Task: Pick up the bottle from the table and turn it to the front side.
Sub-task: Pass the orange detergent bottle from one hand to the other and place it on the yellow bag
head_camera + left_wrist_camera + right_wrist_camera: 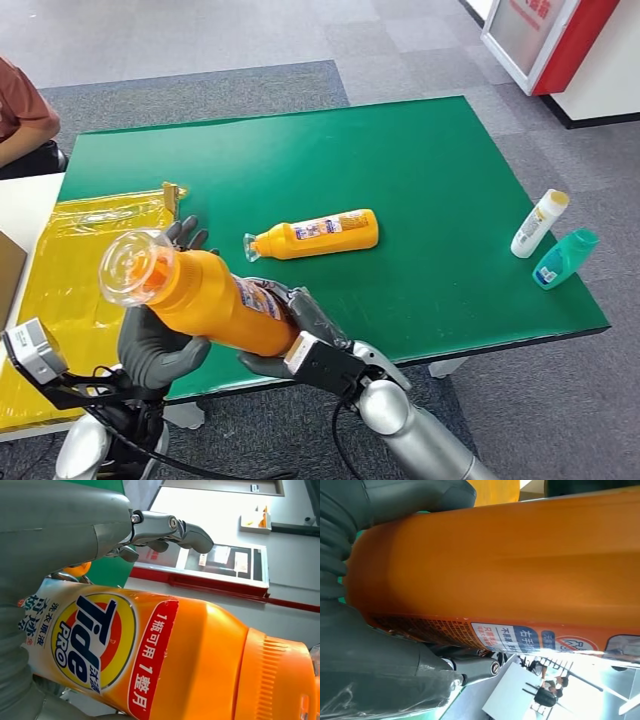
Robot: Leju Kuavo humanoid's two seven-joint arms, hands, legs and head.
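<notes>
Both hands hold the orange bottle [207, 300] aloft at lower left, over the green table's [453, 180] near edge; left hand [155, 345] cups its neck end, right hand [306, 325] wraps its base; second orange bottle [317, 235] lies mid-table; white bottle [539, 222] and teal bottle [566, 257] lie at right.

Setting: an office or demo-type indoor space, not a home. Floor is grey carpet tile [226, 40] in two shades; a table with a green top [453, 150] stands on it as a work surface, with a yellow plastic sheet [53, 270] on a white table [19, 205] at left. Far right, a red-and-white framed display panel [543, 40] against a white wall; a seated person's arm [23, 110] shows at far left, and laundry bottles [321, 235] lie on the green top as test items.
</notes>
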